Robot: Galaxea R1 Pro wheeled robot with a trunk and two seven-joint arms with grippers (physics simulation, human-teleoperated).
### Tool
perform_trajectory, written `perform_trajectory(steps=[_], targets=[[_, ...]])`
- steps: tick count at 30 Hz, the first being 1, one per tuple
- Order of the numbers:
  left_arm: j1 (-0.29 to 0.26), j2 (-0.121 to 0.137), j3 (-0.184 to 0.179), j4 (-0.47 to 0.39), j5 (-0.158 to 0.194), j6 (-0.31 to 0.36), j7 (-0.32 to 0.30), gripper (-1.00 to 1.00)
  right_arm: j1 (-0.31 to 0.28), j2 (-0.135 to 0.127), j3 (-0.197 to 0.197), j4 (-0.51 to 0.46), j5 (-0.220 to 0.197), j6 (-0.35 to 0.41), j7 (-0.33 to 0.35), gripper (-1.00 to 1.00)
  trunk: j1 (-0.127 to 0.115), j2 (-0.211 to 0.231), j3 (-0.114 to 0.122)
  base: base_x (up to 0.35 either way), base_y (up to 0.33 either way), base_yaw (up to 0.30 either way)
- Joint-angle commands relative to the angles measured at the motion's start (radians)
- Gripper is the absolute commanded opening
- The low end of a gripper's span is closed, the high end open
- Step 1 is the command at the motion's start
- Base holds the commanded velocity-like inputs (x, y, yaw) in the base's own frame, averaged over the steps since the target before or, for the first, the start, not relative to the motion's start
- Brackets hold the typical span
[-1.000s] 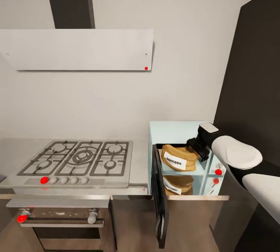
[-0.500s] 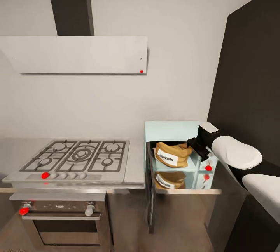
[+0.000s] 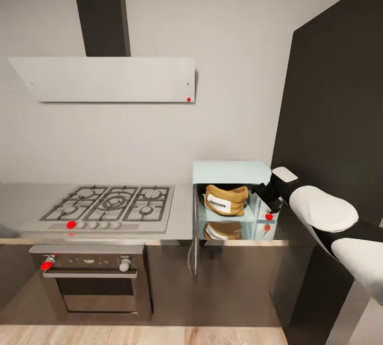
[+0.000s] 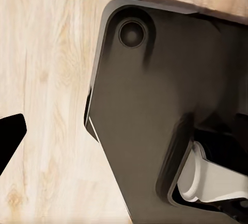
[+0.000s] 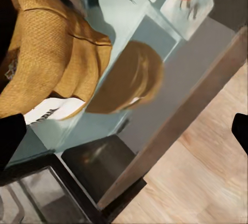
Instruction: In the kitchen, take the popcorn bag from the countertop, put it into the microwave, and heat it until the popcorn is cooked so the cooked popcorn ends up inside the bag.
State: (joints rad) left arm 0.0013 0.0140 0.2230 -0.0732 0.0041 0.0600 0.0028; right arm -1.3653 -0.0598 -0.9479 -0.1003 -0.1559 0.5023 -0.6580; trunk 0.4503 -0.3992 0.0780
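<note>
Camera backs off; bag point(image 3: 225, 200) sits in microwave point(image 3: 230, 172), door point(image 3: 194, 246) open at 6 o'clock. R gripper point(image 3: 267, 196) released. Next: shut door, start heat. L jaws: can't tell.

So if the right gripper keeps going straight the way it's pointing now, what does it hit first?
Can't say for sure. By the right front corner of the open microwave, the depth of the right gripper is unclear, so what comes first can't be told.

This is a home kitchen. A steel gas hob point(image 3: 109, 204) sits in a grey countertop point(image 3: 21, 199) with an oven point(image 3: 93, 284) beneath it and a white slanted hood point(image 3: 109, 79) at its 12 o'clock. A small pale microwave point(image 3: 229, 172) stands at the hob's 3 o'clock, beside tall dark cabinets point(image 3: 335, 121), over wooden flooring point(image 3: 133, 334).
</note>
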Motion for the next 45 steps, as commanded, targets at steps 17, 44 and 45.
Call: perform_trajectory(steps=[17, 44, 45], targets=[[0.000, 0.000, 0.004, -0.002, 0.000, 0.006, 0.000, 1.00, 0.015, 0.004, 0.122, 0.116, 0.711, -0.053, 0.452, 1.00, 0.000, -0.001, -0.001, -0.270, 0.000, 0.000], [0.000, 0.000, 0.004, -0.002, 0.000, 0.006, 0.000, 1.00, 0.262, 0.006, 0.177, 0.175, 0.922, -0.936, 0.851, 1.00, 0.000, -0.001, -0.001, -0.002, 0.000, 0.000], [0.000, 0.000, 0.004, -0.002, 0.000, 0.006, 0.000, 1.00, 0.264, 0.004, 0.177, 0.175, 0.923, -0.940, 0.868, 1.00, 0.000, -0.001, -0.001, 0.000, 0.000, 0.000]])
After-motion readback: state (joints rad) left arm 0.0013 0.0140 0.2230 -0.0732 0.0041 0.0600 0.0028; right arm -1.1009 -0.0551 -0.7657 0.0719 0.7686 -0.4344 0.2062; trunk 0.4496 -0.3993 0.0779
